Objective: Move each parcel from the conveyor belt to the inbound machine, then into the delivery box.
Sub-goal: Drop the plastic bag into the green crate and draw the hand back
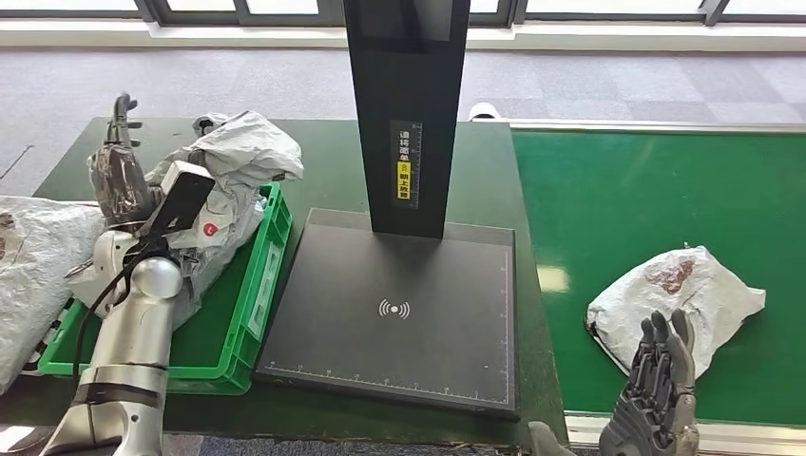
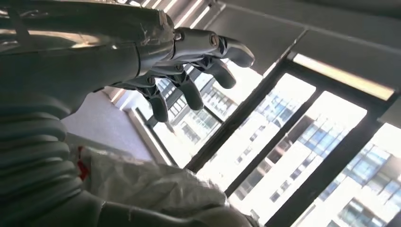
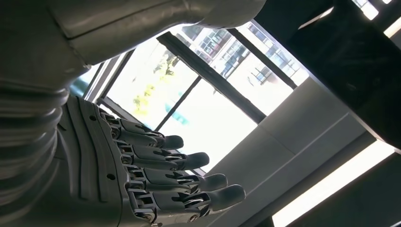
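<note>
the left arm point(image 1: 128, 361) rises from the lower left, silver and bent upward at the wrist, its left hand point(image 1: 119, 171) raised with fingers point(image 2: 189, 90) apart and lightly curled, holding nothing. the right hand point(image 1: 656, 394) comes in at the lower right (palm facing left), its fingers point(image 3: 189, 182) straight, side by side and empty.

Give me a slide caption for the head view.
Right hand open beside a grey parcel on the green conveyor belt.

A parcel-sorting test bay in an office: green conveyor belt point(image 1: 665, 209), scanner platform point(image 1: 394, 309), carpet tiles point(image 1: 238, 81)
</note>
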{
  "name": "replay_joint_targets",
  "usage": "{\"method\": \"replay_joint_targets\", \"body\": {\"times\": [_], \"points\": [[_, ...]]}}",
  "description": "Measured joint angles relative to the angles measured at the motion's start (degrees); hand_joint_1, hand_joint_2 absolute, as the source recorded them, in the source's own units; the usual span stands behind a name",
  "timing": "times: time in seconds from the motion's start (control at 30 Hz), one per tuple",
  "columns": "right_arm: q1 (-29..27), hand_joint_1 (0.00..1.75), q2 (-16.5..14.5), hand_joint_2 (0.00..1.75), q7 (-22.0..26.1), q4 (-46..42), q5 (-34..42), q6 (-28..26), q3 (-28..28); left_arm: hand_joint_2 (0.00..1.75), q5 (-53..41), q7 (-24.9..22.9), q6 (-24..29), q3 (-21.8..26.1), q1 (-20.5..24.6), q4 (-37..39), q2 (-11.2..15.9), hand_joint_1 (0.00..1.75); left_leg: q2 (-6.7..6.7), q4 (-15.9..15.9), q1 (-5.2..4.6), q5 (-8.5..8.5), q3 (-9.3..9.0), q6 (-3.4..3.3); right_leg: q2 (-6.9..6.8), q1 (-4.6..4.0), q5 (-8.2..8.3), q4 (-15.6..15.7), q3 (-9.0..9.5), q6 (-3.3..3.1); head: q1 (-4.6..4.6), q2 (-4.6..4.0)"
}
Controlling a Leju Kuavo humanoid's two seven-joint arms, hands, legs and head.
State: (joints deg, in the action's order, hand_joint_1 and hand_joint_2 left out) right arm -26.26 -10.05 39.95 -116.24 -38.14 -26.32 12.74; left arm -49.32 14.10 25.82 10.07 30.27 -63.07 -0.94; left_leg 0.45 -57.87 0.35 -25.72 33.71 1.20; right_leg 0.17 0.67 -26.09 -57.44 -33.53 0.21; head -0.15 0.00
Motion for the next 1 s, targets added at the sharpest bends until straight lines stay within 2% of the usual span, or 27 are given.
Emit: {"method": "replay_joint_targets", "body": {"times": [0.17, 0.4, 0.73, 0.8, 0.9, 1.0], "points": [[-0.1, 0.0, 0.0, 1.75, 0.1, 0.0, 1.9, 2.3, -1.3, 0.0, -4.4, -0.8, 2.4, 0.6, -6.3, -10.8, -0.3, 0.0, -0.06, 0.0, 0.01, -0.03, 0.02, 0.0, -0.08, -0.01, -0.1, 0.0, 0.04, 0.01, 0.0, 0.0], [0.0, 0.0, 0.9, 1.75, 0.2, 0.2, 4.0, 4.1, -1.6, 0.0, -6.1, -1.5, 4.4, 3.1, -14.6, -19.1, -0.4, 0.0, -0.05, 0.0, 0.01, -0.04, 0.01, 0.01, -0.08, -0.01, -0.12, 0.0, 0.02, 0.0, -0.01, 0.0], [1.0, 0.0, 2.2, 1.75, 0.2, 1.4, 4.6, 4.9, -1.6, 0.0, -6.2, -2.0, 4.1, 4.9, -18.2, -21.5, -0.4, 0.0, -0.12, 0.0, 0.01, -0.05, 0.02, 0.0, -0.16, -0.01, -0.14, 0.0, 0.07, 0.0, 0.0, 0.0], [2.2, 0.0, 3.0, 1.75, 0.2, 2.7, 5.1, 4.6, -1.5, 0.0, -3.1, 0.2, 5.4, 6.1, -19.8, -21.8, -0.4, 0.0, -0.13, 0.0, 0.01, -0.05, 0.01, 0.0, -0.14, -0.02, -0.14, 0.0, 0.07, 0.0, 0.0, 0.0], [3.4, 0.0, 3.4, 1.75, -0.1, 4.4, 5.0, 2.6, -1.6, 0.0, 9.7, 9.9, 7.6, 6.6, -22.7, -24.9, -1.2, 0.0, -0.11, 0.0, 0.01, -0.06, 0.0, 0.0, -0.1, -0.01, -0.14, 0.0, 0.06, 0.0, 0.0, 0.0], [4.3, 0.0, 3.5, 1.75, -1.9, 6.8, 3.8, 0.8, -3.3, 0.0, 26.1, 20.1, 1.5, 5.8, -27.4, -31.1, -3.0, 0.0, -0.09, 0.0, 0.01, -0.16, -0.02, -0.1, -0.1, 0.02, -0.21, 0.0, 0.06, 0.05, -0.01, 0.0]]}}
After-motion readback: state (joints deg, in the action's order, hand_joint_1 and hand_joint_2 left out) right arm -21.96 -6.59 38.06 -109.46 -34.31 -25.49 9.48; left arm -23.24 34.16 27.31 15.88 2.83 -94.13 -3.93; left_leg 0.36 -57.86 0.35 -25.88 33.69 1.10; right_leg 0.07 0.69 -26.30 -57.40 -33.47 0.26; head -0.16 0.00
